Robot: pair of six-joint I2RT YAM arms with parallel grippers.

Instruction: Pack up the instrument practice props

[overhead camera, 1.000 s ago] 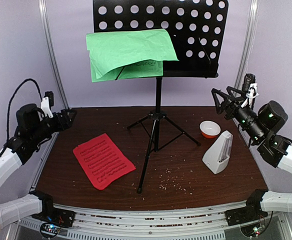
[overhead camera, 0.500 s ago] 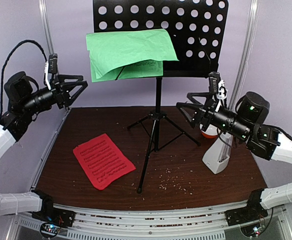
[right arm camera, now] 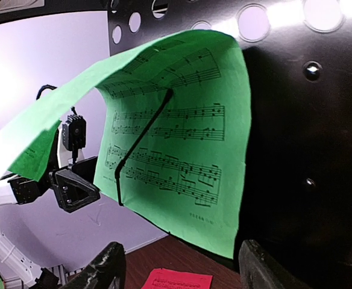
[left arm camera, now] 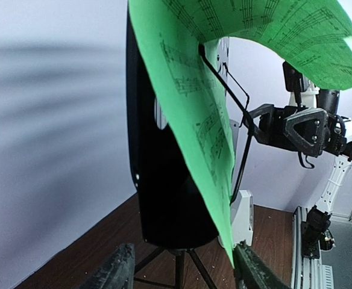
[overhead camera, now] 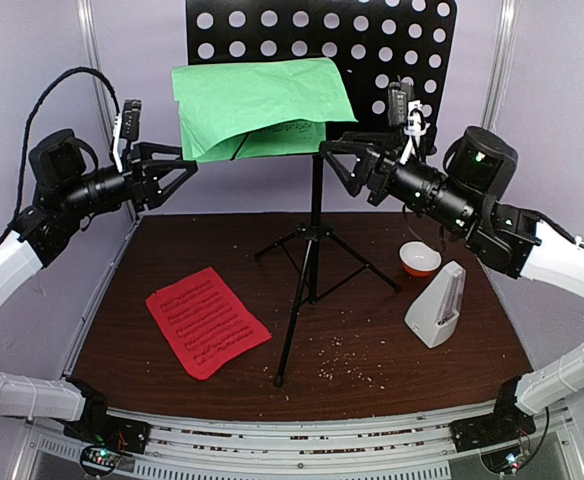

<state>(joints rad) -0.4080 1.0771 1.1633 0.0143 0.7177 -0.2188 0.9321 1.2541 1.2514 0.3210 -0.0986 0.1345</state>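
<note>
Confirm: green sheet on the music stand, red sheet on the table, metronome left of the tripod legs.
No: the top external view shows the metronome right of the tripod legs. The green sheet on the music stand, red sheet on the table: correct.

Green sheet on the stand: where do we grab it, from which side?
Pinch the green music sheet at its lower left edge, from the left: that edge overhangs the music stand and bows clear of it. A wire page holder pins the middle.

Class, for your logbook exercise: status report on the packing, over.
Left gripper, right gripper open, empty, flanking green sheet on stand. Wire clip pins it. Red sheet, metronome on table.
</note>
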